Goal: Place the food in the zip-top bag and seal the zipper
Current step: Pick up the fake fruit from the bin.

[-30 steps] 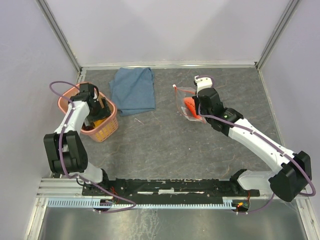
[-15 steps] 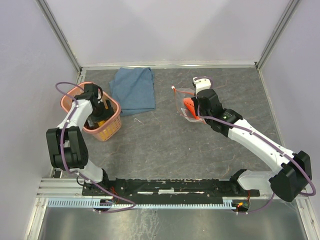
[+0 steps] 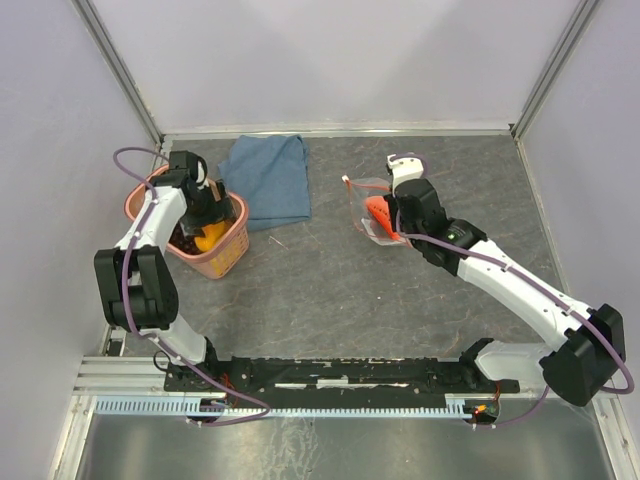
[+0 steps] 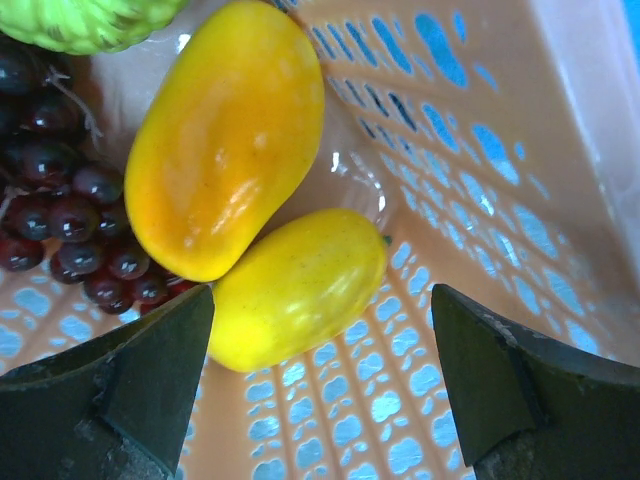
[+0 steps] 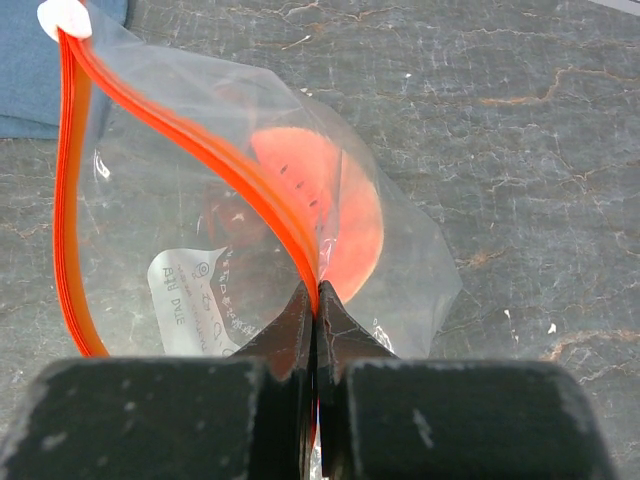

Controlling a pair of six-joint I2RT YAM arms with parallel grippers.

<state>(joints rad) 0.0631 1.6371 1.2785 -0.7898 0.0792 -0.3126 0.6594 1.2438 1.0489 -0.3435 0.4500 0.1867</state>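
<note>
The table [image 3: 330,285] is dark grey and stone-veined, boxed by pale lilac walls [image 3: 340,60] with 2 metal posts [image 3: 112,62] at the back corners. Inside the pink basket [image 4: 470,150] the left gripper [image 4: 320,335] hangs with its jaws spread wide over a yellow fruit [image 4: 300,290] that touches a larger orange-yellow fruit [image 4: 225,135], with grapes [image 4: 70,210] and a green bumpy ball [image 4: 80,15] beside them. Just right of the basket lies a blue cloth [image 3: 267,180]. Farther right is the clear bag [image 5: 180,240], an orange piece [image 5: 345,210] inside. The right gripper [image 5: 316,330], pressed together, pinches the bag's orange-red zipper [image 5: 200,150].

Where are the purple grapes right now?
In the left wrist view, the grapes lie at the left inside the pink basket, beside the yellow-orange fruit.
</note>
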